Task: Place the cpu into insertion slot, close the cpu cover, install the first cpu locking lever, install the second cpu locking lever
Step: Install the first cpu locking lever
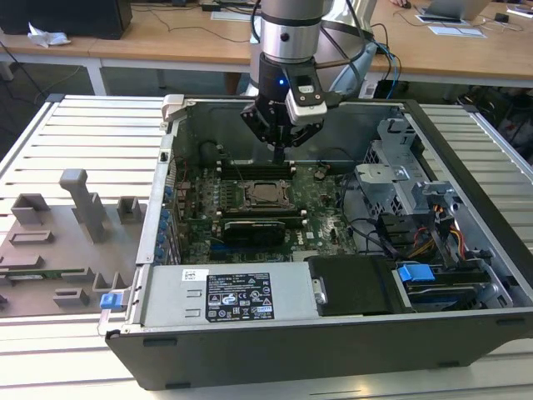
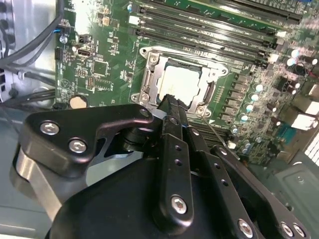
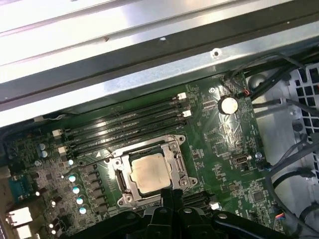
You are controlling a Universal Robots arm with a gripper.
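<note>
Black fingers [image 2: 172, 124] pinched together beside the silvery-grey square cpu [image 2: 182, 82].
In both wrist views its thin metal frame cover [image 3: 173, 163] lies down.

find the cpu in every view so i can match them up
Exterior view: cpu lies just below the memory slots and the fingers.
Second wrist view: cpu lies just past the fingers.
First wrist view: cpu lies between the fingers and the memory slots.
Shared landmark: the memory slots beside the cpu.

Robotics lab, slatted metal bench [image 1: 83, 137], wooden desks [image 1: 166, 40] behind
</note>
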